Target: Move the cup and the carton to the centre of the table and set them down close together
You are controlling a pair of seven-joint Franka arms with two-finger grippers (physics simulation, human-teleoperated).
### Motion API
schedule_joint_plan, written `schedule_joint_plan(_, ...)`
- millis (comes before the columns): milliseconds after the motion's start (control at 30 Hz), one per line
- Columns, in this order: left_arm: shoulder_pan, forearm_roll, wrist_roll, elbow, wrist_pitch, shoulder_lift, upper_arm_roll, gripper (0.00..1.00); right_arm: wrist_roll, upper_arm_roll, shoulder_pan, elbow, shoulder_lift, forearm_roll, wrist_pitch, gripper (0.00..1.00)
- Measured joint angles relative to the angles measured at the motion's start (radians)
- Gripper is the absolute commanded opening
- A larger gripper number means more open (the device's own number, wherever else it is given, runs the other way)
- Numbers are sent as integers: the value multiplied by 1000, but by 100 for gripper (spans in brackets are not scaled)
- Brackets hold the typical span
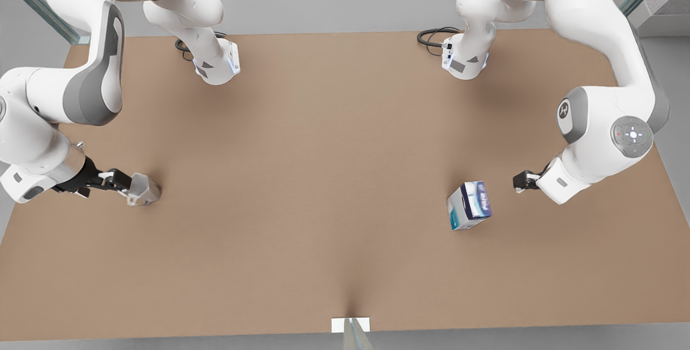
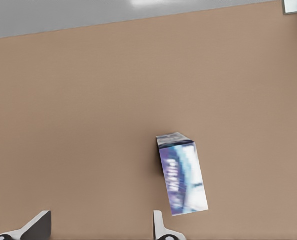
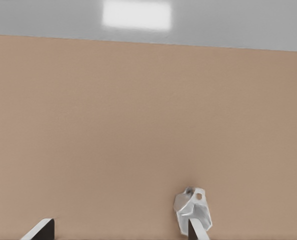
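The silvery faceted cup (image 1: 143, 189) sits on the light-brown table (image 1: 323, 177) near the front view's left edge. My right gripper (image 1: 123, 183) is well above the table, short of the cup, and open. In the right wrist view the cup (image 3: 192, 207) lies just beyond one fingertip (image 3: 197, 231), off to one side of the wide gap of the right gripper (image 3: 118, 231). The blue, white and teal carton (image 1: 469, 205) stands on the front view's right. My left gripper (image 1: 517, 181) hovers open a short way from it. The carton (image 2: 182, 175) lies ahead of the left gripper (image 2: 98, 230), past one finger (image 2: 160, 226).
Both arm bases (image 1: 215, 64) (image 1: 466, 59) with black cables stand at the table's far edge. A small white marker (image 1: 350, 324) sits at the middle of the near edge. A broad stretch of bare tabletop lies between cup and carton.
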Motion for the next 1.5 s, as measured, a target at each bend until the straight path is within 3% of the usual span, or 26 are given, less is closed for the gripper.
schedule_joint_plan(133,0,0,0,0,1,10,0,100,-4,-1,-2,-31,-9,-18,-4,100)
schedule_joint_plan(533,-3,-4,-16,-3,-3,38,-2,100,-89,-12,-71,-418,-113,-28,22,100)
schedule_joint_plan(867,-3,-9,-16,-5,-8,44,-2,100,-46,-20,-98,-758,-127,-32,606,100)
schedule_joint_plan(1200,-5,-9,-16,-5,-19,57,-2,100,-86,-29,-126,-885,-107,-32,681,100)
schedule_joint_plan(1500,-5,-9,-17,-4,-18,66,-2,100,-150,-34,-135,-894,-35,-32,778,100)
